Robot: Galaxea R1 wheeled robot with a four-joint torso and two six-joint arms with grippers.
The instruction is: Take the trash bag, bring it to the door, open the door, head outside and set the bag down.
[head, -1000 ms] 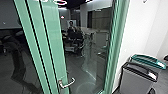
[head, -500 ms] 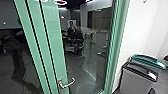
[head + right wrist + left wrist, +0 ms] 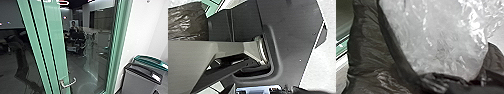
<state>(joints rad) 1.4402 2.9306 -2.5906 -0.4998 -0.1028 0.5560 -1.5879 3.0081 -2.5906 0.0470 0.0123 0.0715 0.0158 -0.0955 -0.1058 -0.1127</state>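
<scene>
- White wall (image 3: 147, 27) takes up the upper right of the head view frame. At its lower right stand a grey bin with a black lid (image 3: 140, 80) and a second bin with a teal lid (image 3: 150, 60) behind it, so any swing of the load that way should be kept small.
- Left of centre is a green-framed glass door (image 3: 56, 37), which looks closed, with a curved silver lever handle (image 3: 68, 83) low in the frame. Getting through this door seems to be the step in hand.
- A dark, crinkled plastic trash bag (image 3: 366, 45) looms close in the left wrist view, against pale, shiny plastic (image 3: 436, 37); dark crinkled plastic shows in the right wrist view too, probably the same bag. It is likely being carried.
- How far either gripper is open, and what it has hold of, I cannot tell.
- Best to meet the lever near its free end, press it fully down, then move the door with slow, steady base motion.
- Keep the bag high and close to the body, away from the lever; thin plastic could snag or tear there.
- Line up squarely, leaving room for arms and load beside the green door post (image 3: 122, 37) right of centre.
</scene>
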